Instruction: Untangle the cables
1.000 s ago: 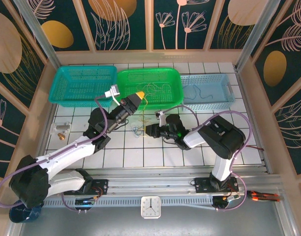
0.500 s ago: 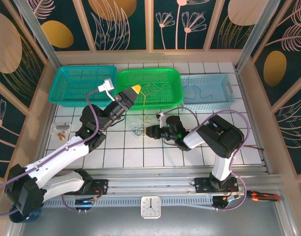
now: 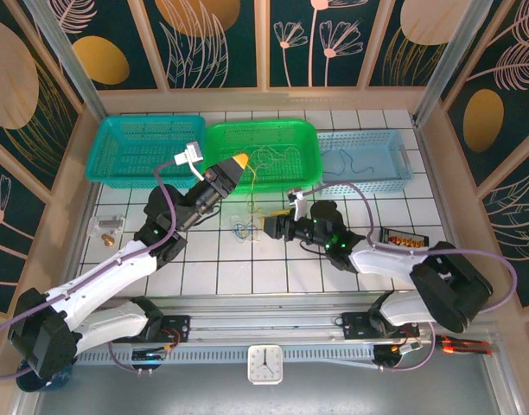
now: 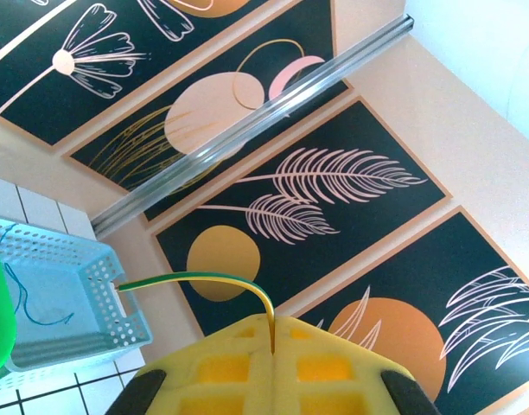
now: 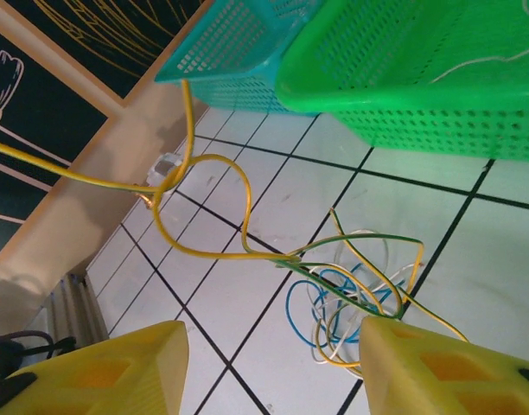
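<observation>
Above the tiled worktop (image 3: 247, 277), just in front of the green basket (image 3: 313, 147), the right gripper (image 5: 273, 372) is part open beside the tangled cables (image 5: 351, 294). At the basket's front left corner, the left gripper (image 4: 270, 346) is pressed together, pinching a yellow cable (image 4: 195, 276).

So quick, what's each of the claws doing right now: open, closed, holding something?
Left gripper: closed on a yellow wire.
Right gripper: open, gripping nothing; the tangle of wires lies by its fingers.
</observation>
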Robot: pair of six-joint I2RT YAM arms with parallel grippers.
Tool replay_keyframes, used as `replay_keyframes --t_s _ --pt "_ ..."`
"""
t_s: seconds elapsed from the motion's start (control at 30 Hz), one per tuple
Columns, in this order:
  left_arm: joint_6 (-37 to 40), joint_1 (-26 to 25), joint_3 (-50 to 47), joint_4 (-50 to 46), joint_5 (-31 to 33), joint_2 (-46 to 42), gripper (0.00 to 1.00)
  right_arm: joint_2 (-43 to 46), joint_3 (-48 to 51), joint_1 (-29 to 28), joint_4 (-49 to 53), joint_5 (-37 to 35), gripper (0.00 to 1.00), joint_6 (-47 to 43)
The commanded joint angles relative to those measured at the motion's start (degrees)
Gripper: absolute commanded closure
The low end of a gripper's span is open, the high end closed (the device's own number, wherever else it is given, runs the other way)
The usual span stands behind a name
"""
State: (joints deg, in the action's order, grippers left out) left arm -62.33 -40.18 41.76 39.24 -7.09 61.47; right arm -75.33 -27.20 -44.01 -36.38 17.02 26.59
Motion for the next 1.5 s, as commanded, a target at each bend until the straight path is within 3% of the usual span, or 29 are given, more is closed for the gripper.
replay_keyframes --t_s 0.0,0.3,0.63,0.73,0.9,1.0,1.17,1.47 --pt "0.8 0.0 -0.8 1.3 0.2 0.2 1.0 3.7 -2.9 -1.4 6.4 -3.6 0.44 -5.1" --pt "0.1 0.0 -1.8 2.2 0.3 0.9 1.0 4.7 -13.0 -5.6 9.6 -8.4 0.36 -12.0" --pt "-0.8 0.0 -2.0 3.3 0.1 1.0 1.0 -7.0 -20.2 -6.1 2.2 -7.0 0.36 -12.4" --pt "-1.0 0.1 -2.0 3.3 0.2 0.6 1.0 -10.6 -20.1 -6.1 -0.5 -7.0 0.44 -11.7" --pt "-1.0 0.0 -1.0 3.4 0.2 -0.3 1.0 -16.5 -17.2 -6.0 -4.6 -8.1 0.68 -9.5" --pt "-1.0 0.0 -0.1 3.7 0.2 -0.6 1.0 -20.5 -14.8 -5.9 -6.7 -7.8 0.73 -7.6" --pt "0.0 0.1 2.2 2.7 0.5 -1.0 1.0 -26.1 -10.4 -6.0 -11.4 -7.2 0.71 -3.7" --pt "4.9 4.1 7.7 -4.3 0.2 -1.5 1.0 -27.6 -4.5 -6.0 -15.6 -6.7 0.49 0.1"
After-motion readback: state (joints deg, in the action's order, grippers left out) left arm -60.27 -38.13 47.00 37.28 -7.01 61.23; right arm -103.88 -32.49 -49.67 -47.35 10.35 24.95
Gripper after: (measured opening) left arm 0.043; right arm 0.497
